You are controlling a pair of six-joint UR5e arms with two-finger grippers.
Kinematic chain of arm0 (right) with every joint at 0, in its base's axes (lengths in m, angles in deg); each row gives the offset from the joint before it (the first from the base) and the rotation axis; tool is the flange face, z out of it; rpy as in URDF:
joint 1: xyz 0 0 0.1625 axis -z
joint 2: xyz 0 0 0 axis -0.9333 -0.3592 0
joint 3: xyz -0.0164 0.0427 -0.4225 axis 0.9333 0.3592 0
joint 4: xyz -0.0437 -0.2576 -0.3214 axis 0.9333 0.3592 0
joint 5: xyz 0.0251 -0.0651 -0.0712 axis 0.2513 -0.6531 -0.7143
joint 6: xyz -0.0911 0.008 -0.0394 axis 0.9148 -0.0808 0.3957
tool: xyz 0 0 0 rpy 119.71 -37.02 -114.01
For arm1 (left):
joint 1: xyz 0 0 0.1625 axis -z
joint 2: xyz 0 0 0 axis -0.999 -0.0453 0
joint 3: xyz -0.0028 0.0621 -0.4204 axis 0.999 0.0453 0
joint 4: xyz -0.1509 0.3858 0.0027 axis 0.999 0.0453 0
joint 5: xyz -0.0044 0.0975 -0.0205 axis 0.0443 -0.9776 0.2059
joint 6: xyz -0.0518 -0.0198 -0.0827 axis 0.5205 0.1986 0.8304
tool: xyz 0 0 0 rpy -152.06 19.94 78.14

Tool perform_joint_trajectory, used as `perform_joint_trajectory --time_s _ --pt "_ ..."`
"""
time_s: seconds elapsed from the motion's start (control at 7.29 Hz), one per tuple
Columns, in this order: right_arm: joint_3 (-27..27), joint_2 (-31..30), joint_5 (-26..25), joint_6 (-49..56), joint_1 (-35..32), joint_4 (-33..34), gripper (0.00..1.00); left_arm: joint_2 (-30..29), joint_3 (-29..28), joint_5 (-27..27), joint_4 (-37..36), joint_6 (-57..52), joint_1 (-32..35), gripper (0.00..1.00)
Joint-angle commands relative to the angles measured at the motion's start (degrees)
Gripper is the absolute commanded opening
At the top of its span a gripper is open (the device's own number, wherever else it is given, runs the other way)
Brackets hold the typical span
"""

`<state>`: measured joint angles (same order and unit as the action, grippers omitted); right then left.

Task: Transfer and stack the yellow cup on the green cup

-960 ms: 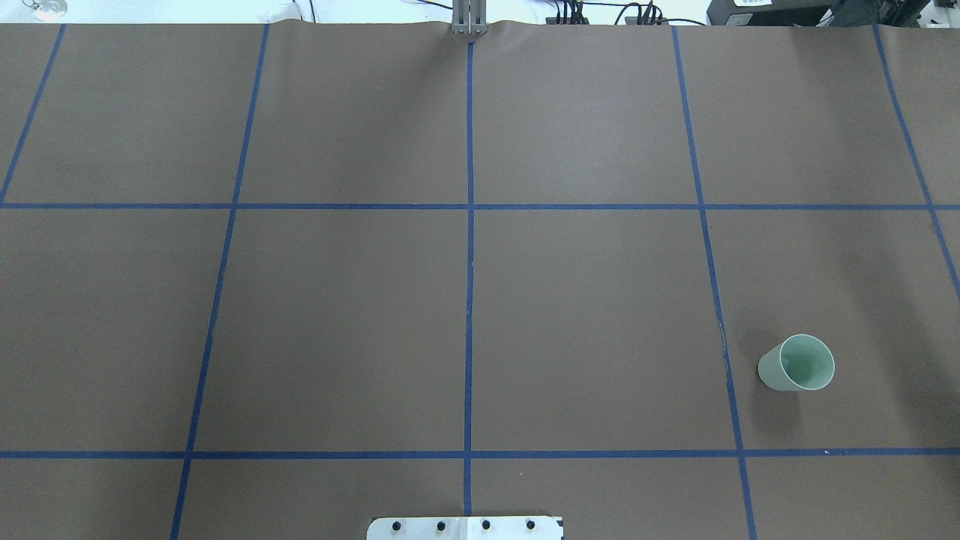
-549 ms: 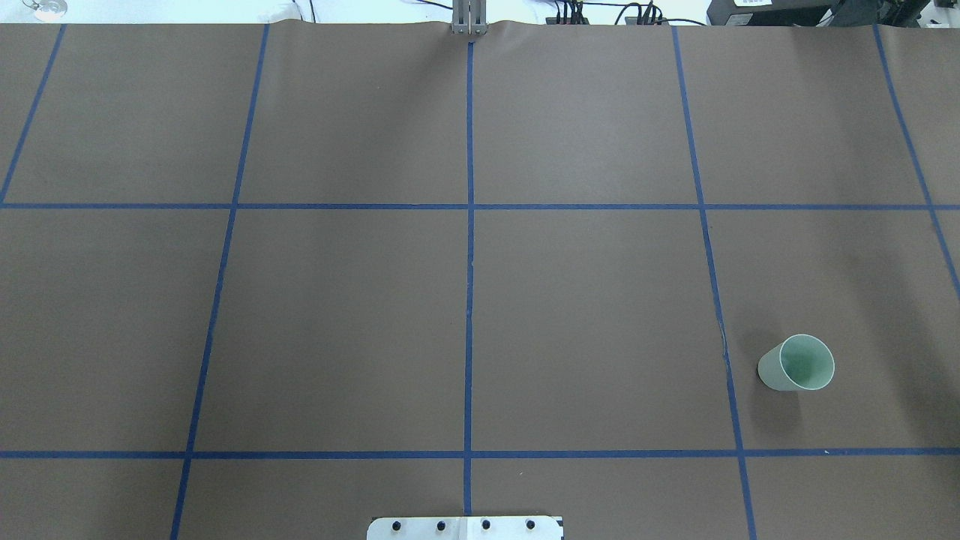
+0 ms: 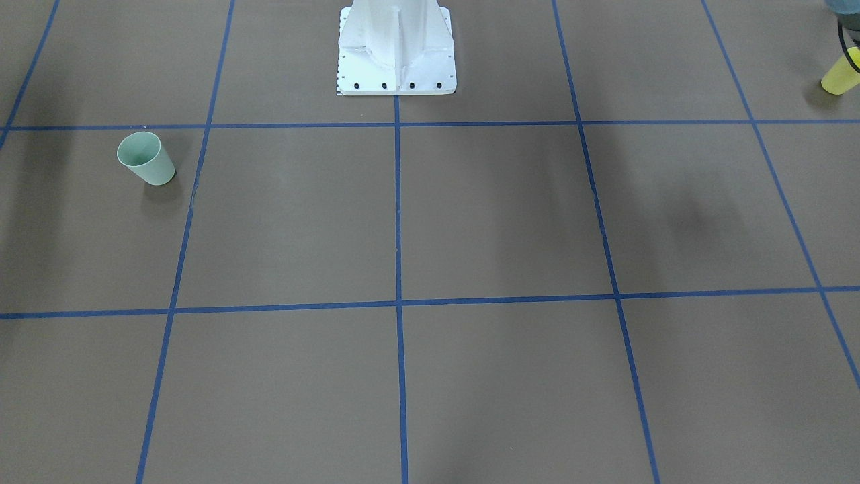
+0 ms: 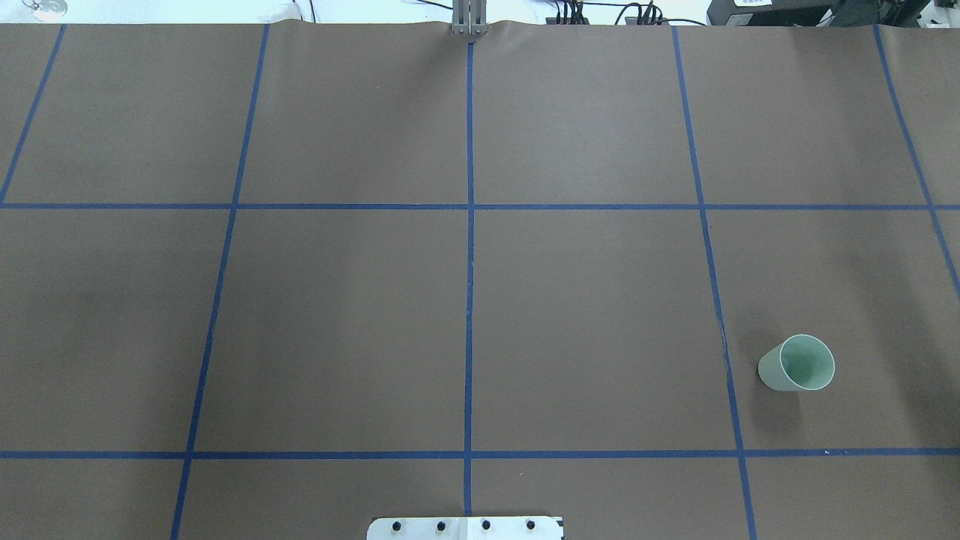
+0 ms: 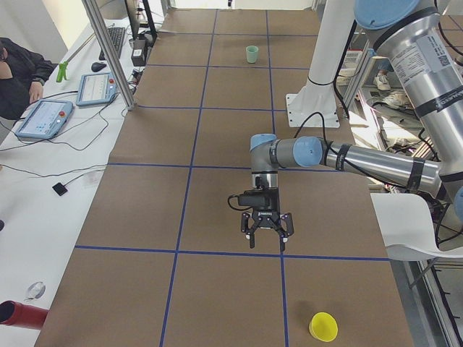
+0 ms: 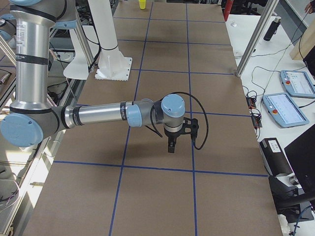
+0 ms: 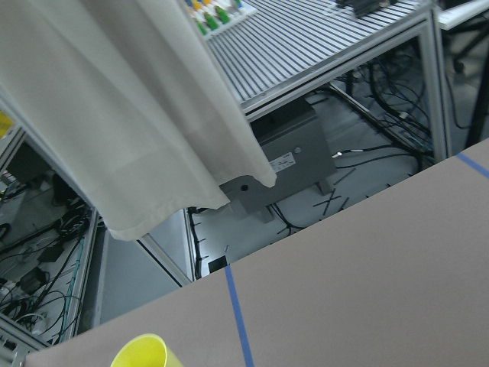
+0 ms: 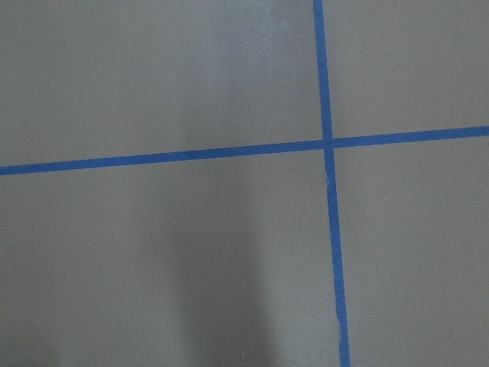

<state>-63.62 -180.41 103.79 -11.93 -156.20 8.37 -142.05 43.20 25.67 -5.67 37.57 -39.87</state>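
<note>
The yellow cup stands upright near the table's end on my left side; it also shows in the exterior left view, the exterior right view and at the bottom edge of the left wrist view. The green cup stands upright on my right side, also in the front-facing view and the exterior left view. My left gripper hangs above the table, short of the yellow cup. My right gripper hangs over bare table. The left one is open; I cannot tell whether the right one is open or shut.
The white robot pedestal stands at the table's near edge. Blue tape lines grid the brown table. Tablets and an aluminium post stand beyond the far side. A white cloth hangs past the table's left end.
</note>
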Motion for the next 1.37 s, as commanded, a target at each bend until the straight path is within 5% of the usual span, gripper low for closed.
perform_joint_trajectory --time_s 0.0,0.27,0.69,1.23 --pt "0.01 -0.17 0.03 -0.28 0.06 0.02 1.0 0.26 -8.34 0.2 -0.42 21.47 -14.52 1.0" --pt "0.01 -0.17 0.03 -0.11 -0.02 0.02 1.0 -0.62 -17.65 0.55 0.28 32.49 -22.63 1.0" --pt "0.01 0.0 0.64 0.07 0.06 0.02 1.0 -4.4 -30.85 2.31 2.81 38.32 -25.47 1.0" --pt "0.18 0.0 2.14 0.07 0.15 0.2 1.0 -4.75 -32.99 6.42 4.06 42.2 -27.74 1.0"
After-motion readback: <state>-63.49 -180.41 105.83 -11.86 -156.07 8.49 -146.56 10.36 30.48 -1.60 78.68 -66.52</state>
